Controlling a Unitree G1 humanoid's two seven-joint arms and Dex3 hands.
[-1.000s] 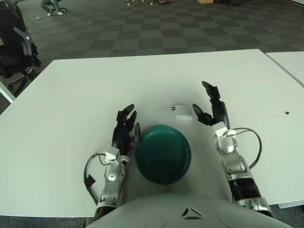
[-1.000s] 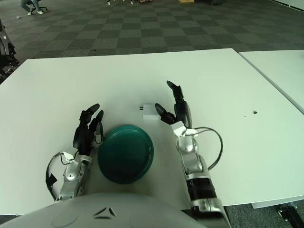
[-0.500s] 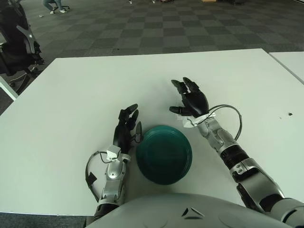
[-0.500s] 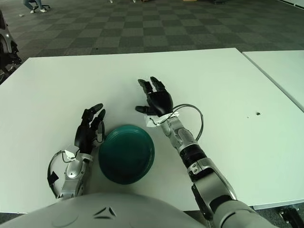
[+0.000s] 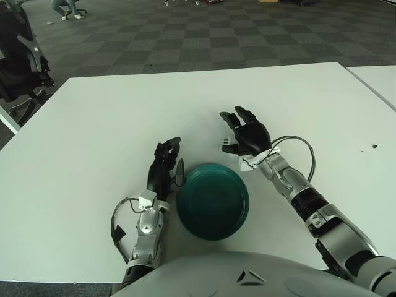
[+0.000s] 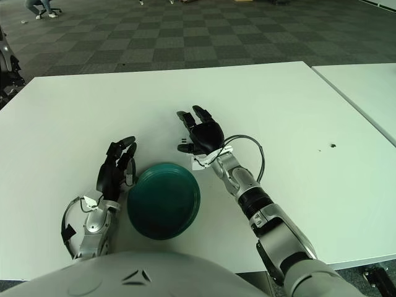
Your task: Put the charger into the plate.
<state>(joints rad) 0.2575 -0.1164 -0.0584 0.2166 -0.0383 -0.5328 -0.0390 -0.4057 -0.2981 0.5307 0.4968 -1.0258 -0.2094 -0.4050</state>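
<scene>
Charger point(image 5: 228, 143): almost wholly hidden under the right hand point(image 5: 247, 135), just past the plate's far rim; only a sliver of white with prongs shows at the hand's left edge, prongs pointing left. Its long axis cannot be told. Nearest, the left hand point(image 5: 163, 170) shows beside the plate point(image 5: 213, 201) on its left, fingers relaxed, holding nothing. The right hand's fingers arch down over the charger; they do not grip it. The table point(image 5: 99, 124) is white; beyond it lies a grey checkered floor point(image 5: 185, 37).
</scene>
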